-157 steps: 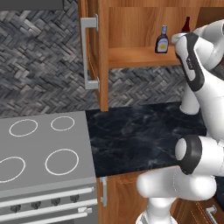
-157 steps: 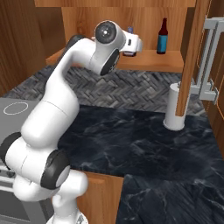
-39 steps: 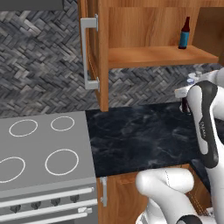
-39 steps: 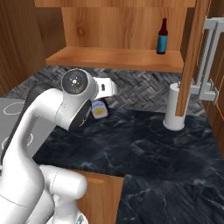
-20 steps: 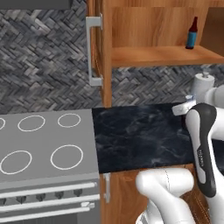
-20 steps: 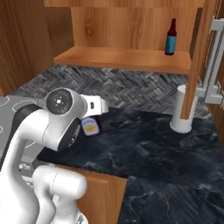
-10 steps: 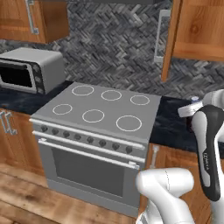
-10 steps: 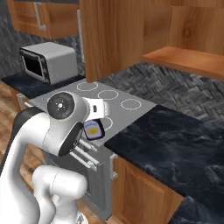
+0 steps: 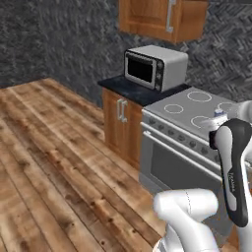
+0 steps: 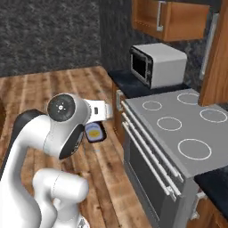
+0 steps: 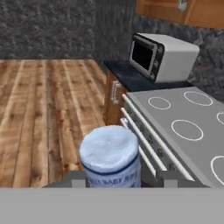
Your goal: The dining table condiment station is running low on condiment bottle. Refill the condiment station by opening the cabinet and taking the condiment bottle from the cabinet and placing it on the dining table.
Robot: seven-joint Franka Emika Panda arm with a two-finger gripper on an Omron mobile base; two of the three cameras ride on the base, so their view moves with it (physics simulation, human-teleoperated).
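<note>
One bottle [image 11: 110, 155] sits between the two dark fingers of the gripper [image 10: 95, 132], which is closed on it and carries it in the air. In the hand view the bottle shows its pale blue-white cap end toward the camera, over a body with a dark blue band and a label too blurred to read; in the right base view a yellow label shows on it. Ahead of the gripper and to its right stand one grey stove [image 10: 178, 133] with white rings, at least four of them showing, and one silver microwave [image 11: 162, 57] on a small dark counter beyond it. Above that hangs one wooden wall cabinet [image 10: 168, 18], doors shut. Half a second ago the stove lay square ahead; now both base views have swung round to take in a wide wooden floor [image 9: 44, 147], so the base has turned, with the bottle in the same grip.
</note>
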